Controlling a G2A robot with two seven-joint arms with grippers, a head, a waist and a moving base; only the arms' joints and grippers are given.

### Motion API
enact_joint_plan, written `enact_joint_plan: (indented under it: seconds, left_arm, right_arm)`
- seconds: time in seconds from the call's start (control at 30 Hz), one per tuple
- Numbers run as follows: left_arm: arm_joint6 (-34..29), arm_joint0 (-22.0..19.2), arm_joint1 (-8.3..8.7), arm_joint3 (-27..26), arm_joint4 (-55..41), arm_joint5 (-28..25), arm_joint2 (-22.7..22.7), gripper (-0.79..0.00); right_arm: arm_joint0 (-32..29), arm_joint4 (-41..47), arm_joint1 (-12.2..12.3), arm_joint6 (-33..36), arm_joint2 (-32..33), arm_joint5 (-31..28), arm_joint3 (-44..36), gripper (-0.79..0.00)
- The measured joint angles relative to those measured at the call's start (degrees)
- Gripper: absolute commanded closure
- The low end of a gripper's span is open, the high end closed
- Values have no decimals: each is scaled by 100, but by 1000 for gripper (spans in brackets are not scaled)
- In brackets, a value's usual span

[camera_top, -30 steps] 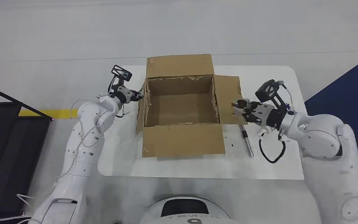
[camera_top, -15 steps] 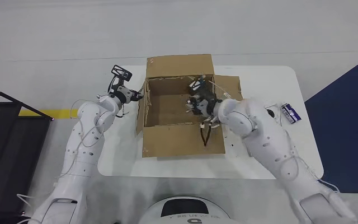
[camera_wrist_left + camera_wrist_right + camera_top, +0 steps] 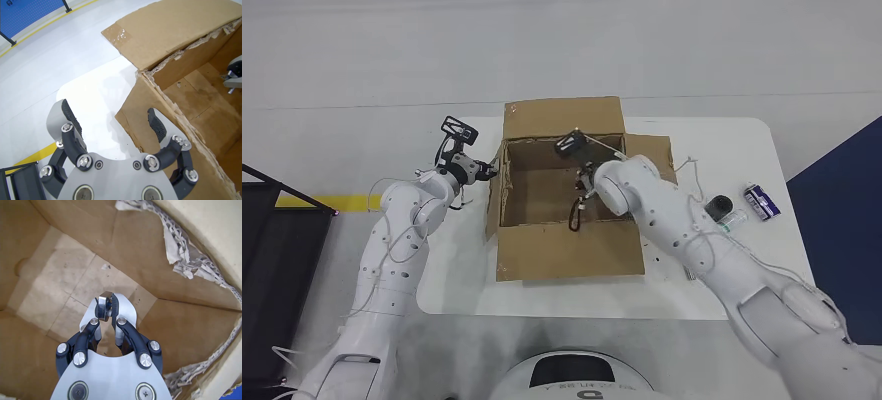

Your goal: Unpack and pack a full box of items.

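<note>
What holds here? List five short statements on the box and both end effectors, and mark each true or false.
1. The right end effector is inside the cardboard box. True.
2. The right end effector is empty. False: it is shut on a small metal part.
3. The left end effector is open. True.
4. The box's flaps are folded shut. False: they are open.
5. The small blue item lies in the box. False: it lies on the white table, beside the box.
</note>
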Motion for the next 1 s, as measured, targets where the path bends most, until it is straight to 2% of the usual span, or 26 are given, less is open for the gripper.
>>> enact_joint_plan:
  seconds: [0.3,0.37,0.47,0.5,0.57,0.63,0.77,0.8,0.9,1.0]
  left_arm:
    - [0,0,0,0,0,0,0,-785]
    - [0,0,0,0,0,0,0,-785]
    - [0,0,0,0,0,0,0,-785]
    - [0,0,0,0,0,0,0,-785]
    - [0,0,0,0,0,0,0,-785]
    - [0,0,0,0,0,0,0,-785]
    - [0,0,0,0,0,0,0,-785]
    - [0,0,0,0,0,0,0,-785]
    - [0,0,0,0,0,0,0,-785]
    - [0,0,0,0,0,0,0,-785]
  right_arm:
    - [382,200,-342,217,-244,-255,867,-256]
    - [401,230,-382,215,-250,-299,933,-348]
    - [434,384,-388,127,-86,-384,950,-705]
    - [421,406,-357,69,21,-431,879,-723]
    - [339,435,-268,-22,254,-530,655,-708]
    - [97,466,-77,-119,696,-709,138,-677]
    - [-1041,269,502,-18,2182,-1207,-1630,-782]
    - [-1583,220,688,69,2807,-1423,-2314,-785]
    - [-3093,433,1021,68,4481,-1956,-3837,-776]
    - [-4385,797,1147,-252,5935,-2326,-4661,-770]
